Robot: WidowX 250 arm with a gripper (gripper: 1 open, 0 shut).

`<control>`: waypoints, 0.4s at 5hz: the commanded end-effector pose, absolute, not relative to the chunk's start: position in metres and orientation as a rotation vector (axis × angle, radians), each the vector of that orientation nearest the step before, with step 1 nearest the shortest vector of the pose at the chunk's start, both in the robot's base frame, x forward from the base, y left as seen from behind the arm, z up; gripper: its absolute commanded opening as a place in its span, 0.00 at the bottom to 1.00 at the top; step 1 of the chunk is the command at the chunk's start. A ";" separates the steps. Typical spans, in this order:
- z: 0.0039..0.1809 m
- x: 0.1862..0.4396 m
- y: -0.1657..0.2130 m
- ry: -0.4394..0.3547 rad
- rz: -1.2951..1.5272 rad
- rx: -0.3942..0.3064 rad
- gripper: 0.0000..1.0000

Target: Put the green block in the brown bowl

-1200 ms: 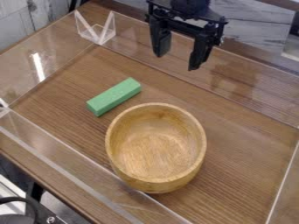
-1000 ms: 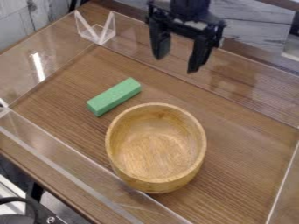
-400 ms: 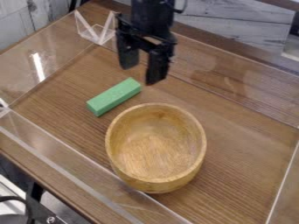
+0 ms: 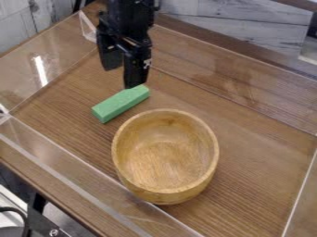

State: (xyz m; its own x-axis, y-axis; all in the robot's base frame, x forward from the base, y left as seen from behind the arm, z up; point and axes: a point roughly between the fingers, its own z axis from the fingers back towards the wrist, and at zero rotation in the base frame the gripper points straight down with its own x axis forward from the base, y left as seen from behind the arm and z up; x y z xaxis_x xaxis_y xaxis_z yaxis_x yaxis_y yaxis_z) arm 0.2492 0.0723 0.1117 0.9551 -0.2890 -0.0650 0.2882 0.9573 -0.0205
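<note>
A bright green block lies flat on the wooden tabletop, left of centre, its long side running diagonally. Just above its upper right end hangs my gripper, pointing down, open, with nothing between its black fingers. It does not touch the block. The brown bowl, round, light wood with thick walls, stands in front of the block to the lower right and holds nothing.
Clear acrylic walls fence the wooden table on all sides. A clear plastic stand sits at the back left corner. The table's front edge runs along the lower left.
My gripper has travelled from the back right to the left and nearer, ending over the green block, and it has rolled a little. It stayed open. Block and bowl have not moved.
</note>
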 end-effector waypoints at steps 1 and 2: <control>0.118 0.250 0.079 0.019 -0.285 0.007 1.00; 0.112 0.250 0.083 0.018 -0.274 0.002 1.00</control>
State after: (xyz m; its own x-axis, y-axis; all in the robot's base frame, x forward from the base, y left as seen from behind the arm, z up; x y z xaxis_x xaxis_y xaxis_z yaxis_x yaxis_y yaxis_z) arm 0.2471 0.0806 0.1044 0.9602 -0.2761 -0.0417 0.2756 0.9611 -0.0176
